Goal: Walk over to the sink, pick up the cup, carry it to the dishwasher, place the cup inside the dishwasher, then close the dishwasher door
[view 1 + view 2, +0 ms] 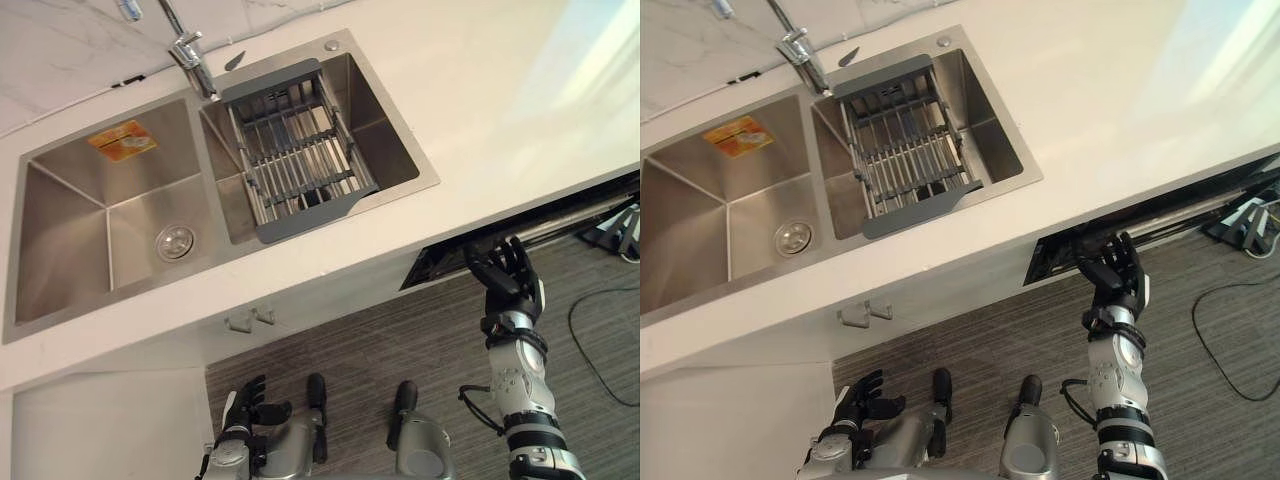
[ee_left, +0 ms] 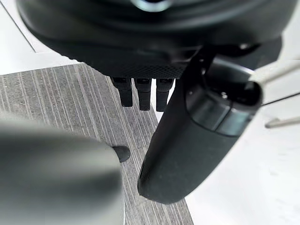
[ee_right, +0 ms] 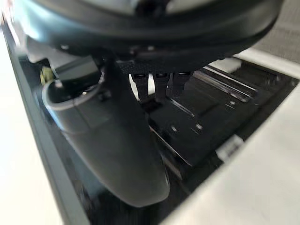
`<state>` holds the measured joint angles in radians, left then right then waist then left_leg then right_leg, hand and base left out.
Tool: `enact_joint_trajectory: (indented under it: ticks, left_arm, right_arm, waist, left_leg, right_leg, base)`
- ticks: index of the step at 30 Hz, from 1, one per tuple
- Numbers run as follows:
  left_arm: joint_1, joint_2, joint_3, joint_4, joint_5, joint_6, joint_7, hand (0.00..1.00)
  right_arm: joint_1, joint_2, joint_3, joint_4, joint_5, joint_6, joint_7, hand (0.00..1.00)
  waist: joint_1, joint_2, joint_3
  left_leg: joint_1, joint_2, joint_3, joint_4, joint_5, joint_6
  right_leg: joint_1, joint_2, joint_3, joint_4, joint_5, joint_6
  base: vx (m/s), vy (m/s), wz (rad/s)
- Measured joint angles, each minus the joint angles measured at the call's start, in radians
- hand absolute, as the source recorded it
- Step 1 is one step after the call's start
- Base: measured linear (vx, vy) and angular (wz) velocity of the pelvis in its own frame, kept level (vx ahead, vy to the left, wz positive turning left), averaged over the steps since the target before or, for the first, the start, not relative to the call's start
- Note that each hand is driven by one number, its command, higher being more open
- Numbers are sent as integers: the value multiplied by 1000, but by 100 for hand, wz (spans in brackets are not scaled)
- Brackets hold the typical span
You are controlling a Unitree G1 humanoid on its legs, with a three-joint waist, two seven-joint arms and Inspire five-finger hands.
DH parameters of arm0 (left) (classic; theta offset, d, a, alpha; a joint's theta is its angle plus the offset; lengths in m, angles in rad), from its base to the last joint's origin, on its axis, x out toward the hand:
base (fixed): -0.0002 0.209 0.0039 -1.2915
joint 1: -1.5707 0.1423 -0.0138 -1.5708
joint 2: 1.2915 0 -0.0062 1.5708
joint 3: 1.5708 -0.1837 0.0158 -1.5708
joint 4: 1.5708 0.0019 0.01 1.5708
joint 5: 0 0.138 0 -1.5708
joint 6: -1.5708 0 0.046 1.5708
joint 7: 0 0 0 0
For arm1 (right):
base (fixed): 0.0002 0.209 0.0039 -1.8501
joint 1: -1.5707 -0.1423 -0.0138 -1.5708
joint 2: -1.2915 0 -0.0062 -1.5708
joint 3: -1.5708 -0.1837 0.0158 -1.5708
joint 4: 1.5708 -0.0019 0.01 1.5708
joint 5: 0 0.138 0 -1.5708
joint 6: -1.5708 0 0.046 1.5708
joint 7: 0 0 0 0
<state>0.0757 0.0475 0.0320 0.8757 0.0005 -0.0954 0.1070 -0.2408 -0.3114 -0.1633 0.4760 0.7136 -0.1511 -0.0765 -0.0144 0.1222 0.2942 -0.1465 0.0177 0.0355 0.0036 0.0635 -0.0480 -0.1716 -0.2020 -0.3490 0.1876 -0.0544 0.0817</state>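
In the left eye view the right hand (image 1: 512, 278) was raised with its fingers straight and spread, their tips against the top edge of the dishwasher door (image 1: 445, 262). The door stood open only by a dark slit under the white counter (image 1: 520, 100), to the right of the sink (image 1: 60, 230). The sink's right basin carried a grey drain rack (image 1: 300, 150) below the faucet (image 1: 190, 52). The left hand (image 1: 248, 408) hung low at the near left over the striped floor (image 1: 400, 340), loosely open and empty. The right eye view gave the same layout, with the flat right hand touching the door's edge and holding nothing. In the left wrist view that hand's fingers (image 2: 143, 96) hung relaxed beside the thumb (image 2: 187, 154), with the floor and the white cabinet front past them. In the right wrist view the fingers (image 3: 159, 84) reached out straight towards the dark, glossy gap of the dishwasher. The cup's place could not be told. With both hands empty and the door nearly shut, it was most likely already inside. The step in hand looked like the last one, closing the door. The next move called for a steady push with the flat right hand until the slit disappeared.
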Motion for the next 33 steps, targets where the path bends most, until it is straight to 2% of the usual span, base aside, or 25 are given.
enact_joint_trajectory:
  ticks: [4, 9, 13, 17, 20, 24, 27, 31, 33]
  left_arm:
    - [1, 10, -1, 3, 0, -1, 0, 90]
    - [1, 19, -23, 4, 1, -8, 0, 90]
    - [1, 19, -37, 0, 1, -12, 0, 90]
    - [1, 19, -39, 0, 0, -12, 2, 90]
    - [1, 19, -39, 0, 0, -11, 2, 90]
    - [0, 19, -38, 0, 1, -3, 4, 90]
    - [0, 19, -37, 2, 1, 2, 3, 90]
    - [1, 23, -29, 6, 4, 11, 3, 90]
    - [2, 30, -27, 8, 28, 17, 3, 90]
  right_arm:
    - [-59, -45, 15, 87, -21, 5, -6, 90]
    - [-188, -159, 29, 276, -90, 33, -22, 90]
    - [-256, -208, 61, 326, -120, 50, -34, 90]
    - [-262, -206, 81, 324, -128, 54, -35, 90]
    - [-205, -183, 74, 246, -129, 54, -36, 90]
    - [-40, -107, 51, 63, -188, 56, -8, 90]
    - [61, -63, 49, -5, -236, 64, 11, 90]
    - [168, 18, 8, -64, -314, 68, 32, 90]
    - [224, 49, -8, -69, -326, 68, 34, 90]
  waist:
    - [-1, 6, 3]
    - [-3, 17, 8]
    - [-3, 33, 16]
    - [-4, 37, 18]
    - [-7, 36, 19]
    - [-14, 33, 20]
    - [-16, 26, 19]
    - [-24, 2, 9]
    - [-29, -19, -6]
  left_leg:
    - [-8, 0, -8, -3, 16, 12]
    - [-15, -5, -13, 6, 24, 10]
    - [-33, 2, -13, 5, 30, 5]
    - [-34, 7, -13, 4, 34, 2]
    - [-32, 9, -13, 1, 33, 1]
    - [-14, 9, -16, -4, 32, 0]
    - [11, 8, -26, -16, 32, -1]
    - [44, 8, -28, -36, 32, 0]
    - [59, 8, -26, -39, 31, -1]
  right_leg:
    - [-4, 1, -7, 2, 15, -4]
    - [-8, 3, -5, 1, 19, -4]
    - [-30, 11, -1, 1, 25, -13]
    - [-33, 19, 4, 0, 28, -16]
    - [-33, 21, 5, -2, 29, -18]
    - [-12, 22, 1, -11, 29, -17]
    - [21, 24, -11, -27, 29, -15]
    - [57, 28, -15, -51, 32, -10]
    - [77, 31, -14, -69, 35, -6]
  base:
    - [9, -16, 4]
    - [17, -7, -2]
    - [-16, -13, -3]
    - [-16, -22, -4]
    - [0, 0, 0]
    - [4, 0, 2]
    - [20, -5, 11]
    - [22, -4, 2]
    - [19, -4, -1]
